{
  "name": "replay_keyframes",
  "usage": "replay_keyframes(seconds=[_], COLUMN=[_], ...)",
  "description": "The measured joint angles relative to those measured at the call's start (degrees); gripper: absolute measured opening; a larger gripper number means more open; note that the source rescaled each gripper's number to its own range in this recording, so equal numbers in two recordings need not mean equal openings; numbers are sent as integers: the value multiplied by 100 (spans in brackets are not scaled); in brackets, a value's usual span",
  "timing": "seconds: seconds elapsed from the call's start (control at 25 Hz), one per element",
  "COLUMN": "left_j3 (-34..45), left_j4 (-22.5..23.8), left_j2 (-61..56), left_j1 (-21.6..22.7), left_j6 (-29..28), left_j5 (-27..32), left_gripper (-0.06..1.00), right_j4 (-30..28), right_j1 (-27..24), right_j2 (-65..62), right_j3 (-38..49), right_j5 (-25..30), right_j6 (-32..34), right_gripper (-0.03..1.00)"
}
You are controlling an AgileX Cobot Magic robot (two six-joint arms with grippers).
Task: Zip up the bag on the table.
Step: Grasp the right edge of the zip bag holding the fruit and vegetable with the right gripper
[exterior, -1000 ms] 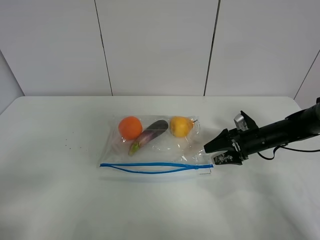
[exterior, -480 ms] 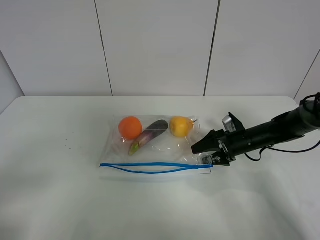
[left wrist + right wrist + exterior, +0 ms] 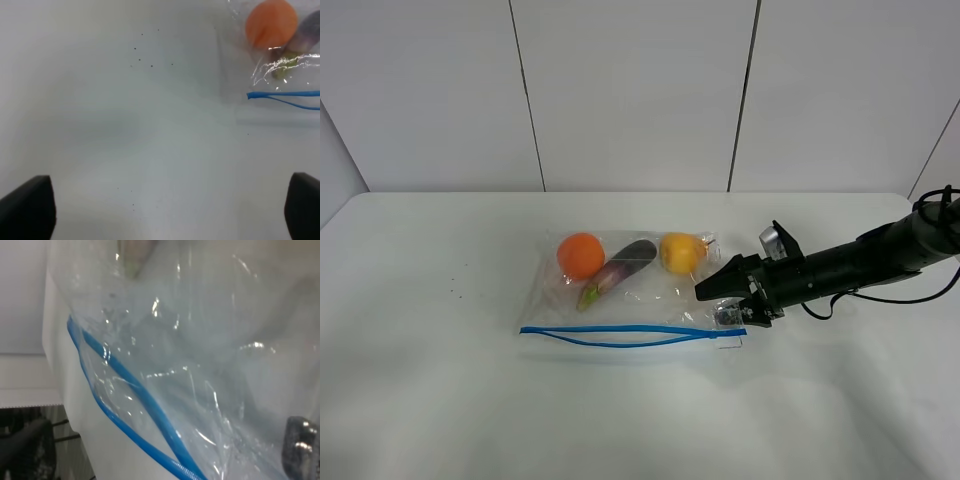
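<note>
Evidently the bag's (image 3: 620, 300) corner lies under right fingers (image 3: 715, 284).

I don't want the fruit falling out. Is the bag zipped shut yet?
Not yet. The bag is mostly open: its blue zipper strips bow apart.

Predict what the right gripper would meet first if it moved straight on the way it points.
Most likely the bag: the right gripper points at its right end, near the blue zipper strip. Its tip overlaps the plastic, though contact is unclear.
</note>
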Motion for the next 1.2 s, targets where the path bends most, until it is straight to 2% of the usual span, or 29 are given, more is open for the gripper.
replay_keyframes(seconds=[0.24, 0.32, 0.36, 0.4, 0.52, 0.76, 1.04, 1.2], left_j3=[0, 0, 0, 0, 0, 0, 0, 0], left_j4=[0, 0, 0, 0, 0, 0, 0, 0], left_j2=[0, 0, 0, 0, 0, 0, 0, 0], left_j1=[0, 0, 0, 0, 0, 0, 0, 0], left_j6=[0, 0, 0, 0, 0, 0, 0, 0], left_j5=[0, 0, 0, 0, 0, 0, 0, 0], left_gripper=[100, 100, 100, 100, 100, 100, 100, 100], right_j4=[15, 15, 15, 15, 15, 15, -31, -72], right_j1=[0, 0, 0, 0, 0, 0, 0, 0], right_j2=[0, 0, 0, 0, 0, 0, 0, 0], right_j3=[0, 0, 0, 0, 0, 0, 0, 0], right_j5=[28, 28, 28, 28, 56, 130, 144, 151], right_j6=[-11, -11, -11, -11, -11, 6, 52, 52], right_gripper=[97, 90, 78, 71, 57, 50, 35, 30])
